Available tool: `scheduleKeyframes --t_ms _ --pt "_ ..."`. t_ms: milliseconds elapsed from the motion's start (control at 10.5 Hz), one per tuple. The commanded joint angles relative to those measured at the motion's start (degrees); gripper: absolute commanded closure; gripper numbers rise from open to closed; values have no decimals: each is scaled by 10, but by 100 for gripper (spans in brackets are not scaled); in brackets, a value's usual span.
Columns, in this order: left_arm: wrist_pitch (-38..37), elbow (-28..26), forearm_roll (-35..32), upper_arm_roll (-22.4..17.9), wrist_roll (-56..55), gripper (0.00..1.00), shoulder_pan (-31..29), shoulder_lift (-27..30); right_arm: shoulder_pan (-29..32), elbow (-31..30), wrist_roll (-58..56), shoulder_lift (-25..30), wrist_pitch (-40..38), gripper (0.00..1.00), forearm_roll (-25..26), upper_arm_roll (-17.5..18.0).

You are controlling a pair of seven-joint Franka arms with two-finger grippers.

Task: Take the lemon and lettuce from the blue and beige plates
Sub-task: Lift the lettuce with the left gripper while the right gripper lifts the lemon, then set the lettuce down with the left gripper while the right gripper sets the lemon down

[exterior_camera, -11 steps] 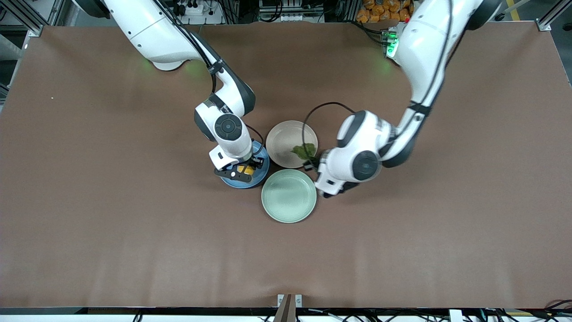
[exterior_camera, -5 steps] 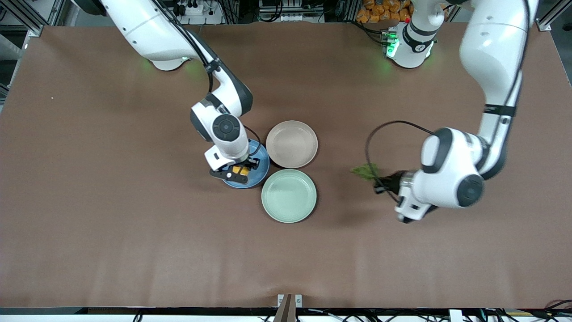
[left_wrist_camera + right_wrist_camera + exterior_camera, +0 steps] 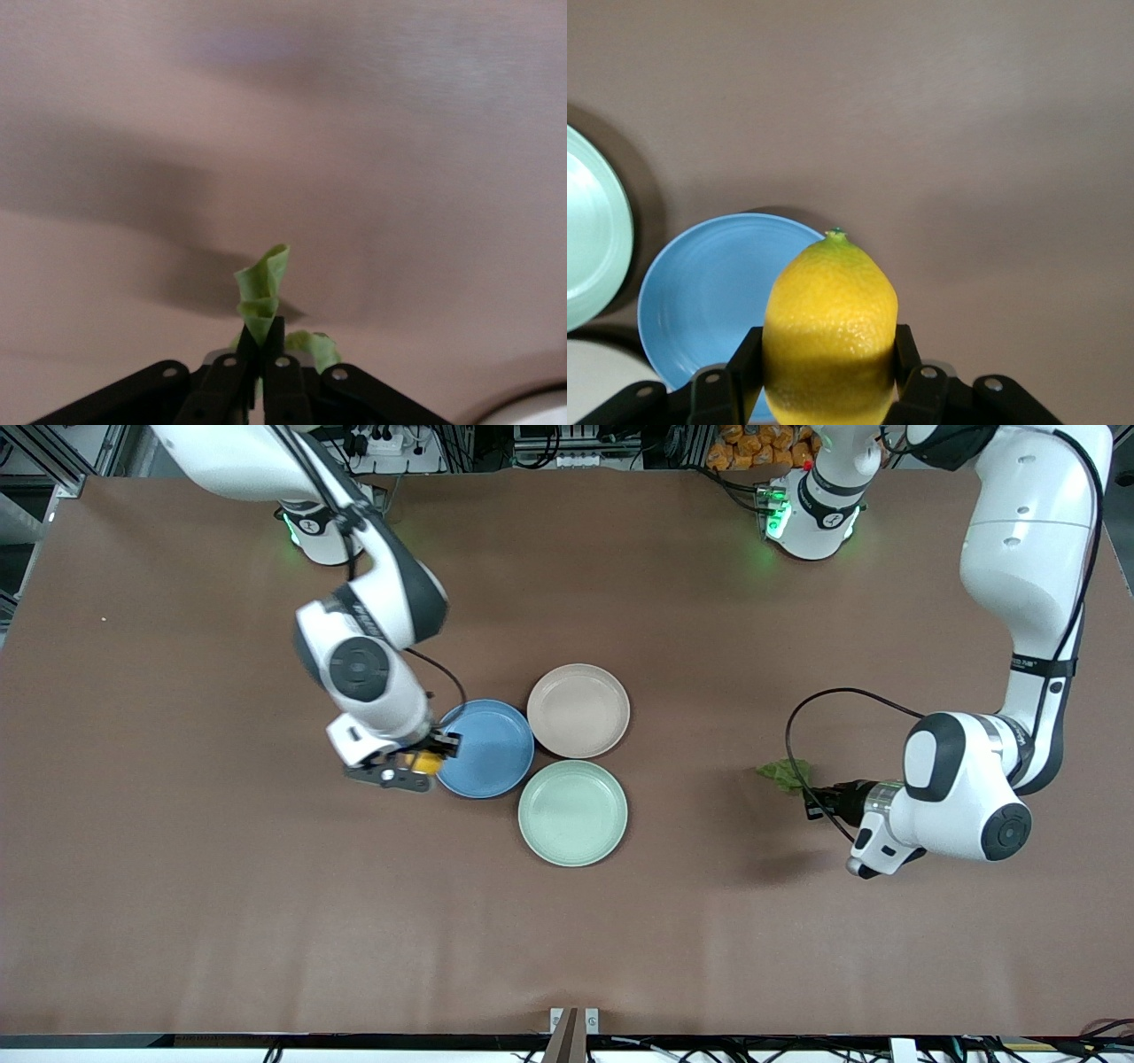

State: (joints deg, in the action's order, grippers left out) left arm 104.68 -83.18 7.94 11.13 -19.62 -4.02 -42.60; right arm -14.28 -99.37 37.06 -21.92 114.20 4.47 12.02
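My right gripper [image 3: 415, 767] is shut on the yellow lemon [image 3: 428, 762] and holds it over the table just off the blue plate's [image 3: 487, 749] rim, toward the right arm's end. In the right wrist view the lemon [image 3: 830, 328] sits between the fingers, with the blue plate [image 3: 704, 301] empty below. My left gripper [image 3: 811, 795] is shut on the green lettuce [image 3: 783, 772], above bare table toward the left arm's end. The left wrist view shows the lettuce [image 3: 264, 288] pinched in the gripper [image 3: 260, 343]. The beige plate [image 3: 578, 710] is empty.
A pale mint-green plate [image 3: 572, 812] lies empty beside the blue and beige plates, nearer the front camera; it also shows in the right wrist view [image 3: 589, 239]. Brown table mat [image 3: 266, 912] stretches all round the plates.
The left gripper carried the lettuce off the beige plate toward the left arm's end. The right gripper lifted the lemon off the blue plate and moved it toward the right arm's end.
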Motion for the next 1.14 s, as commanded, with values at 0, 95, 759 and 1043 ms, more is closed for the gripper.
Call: scheduleKeyframes --t_ms 0,95,759,1043 --pt "-5 3 -29 8 5 1 1 0 63 19 -120 23 -69 100 -22 -2" --pt "-5 4 -33 8 5 0 1 2 87 19 -182 22 -70 100 -23 -16" --pt "-52 11 -43 22 -2 0 10 142 120 9 -352 6 -47 100 -21 -103" --pt "-69 11 -46 25 -3 0 22 211 149 2 -354 -21 -23 100 -22 -100"
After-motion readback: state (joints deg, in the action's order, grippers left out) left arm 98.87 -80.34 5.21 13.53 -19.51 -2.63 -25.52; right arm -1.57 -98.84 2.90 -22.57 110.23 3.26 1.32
